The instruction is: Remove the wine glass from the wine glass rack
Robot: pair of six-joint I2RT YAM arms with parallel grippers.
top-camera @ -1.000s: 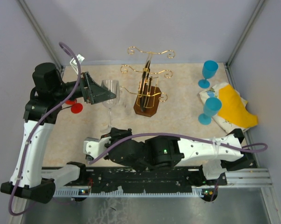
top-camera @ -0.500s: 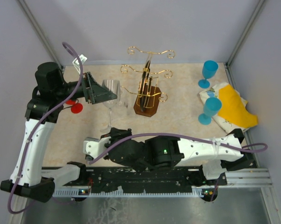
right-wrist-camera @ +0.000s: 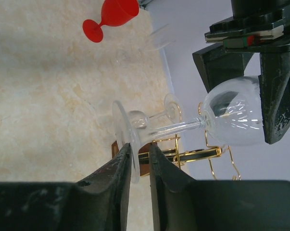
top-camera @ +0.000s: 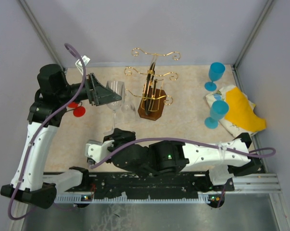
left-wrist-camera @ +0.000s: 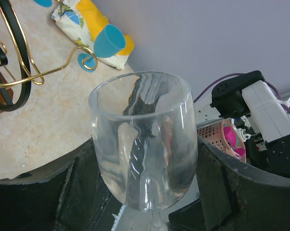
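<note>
The clear wine glass [top-camera: 114, 98] stands upright and off the gold wire wine glass rack [top-camera: 152, 91], to its left. My left gripper [top-camera: 117, 94] is shut on its bowl [left-wrist-camera: 145, 139], one black finger [left-wrist-camera: 82, 183] pressed on each side. My right gripper [right-wrist-camera: 140, 147] sits low at the glass's foot [right-wrist-camera: 123, 130]. Its jaws are slightly apart: the disc's rim lies between them, against one finger and with a gap to the other. In the right wrist view the rack [right-wrist-camera: 202, 154] shows behind the stem.
A second clear glass [top-camera: 130, 105] is close to the rack's left side. A red goblet [top-camera: 78, 111] stands under the left arm. At the right are two blue goblets [top-camera: 216, 74] [top-camera: 218, 113] and a yellow-and-white cloth bundle [top-camera: 241, 113]. The rack's brown base [top-camera: 151, 111] rests mid-table.
My left gripper has closed onto the glass bowl. The right gripper's jaws have just parted a little at the foot. Both arms and the glass have barely moved.
</note>
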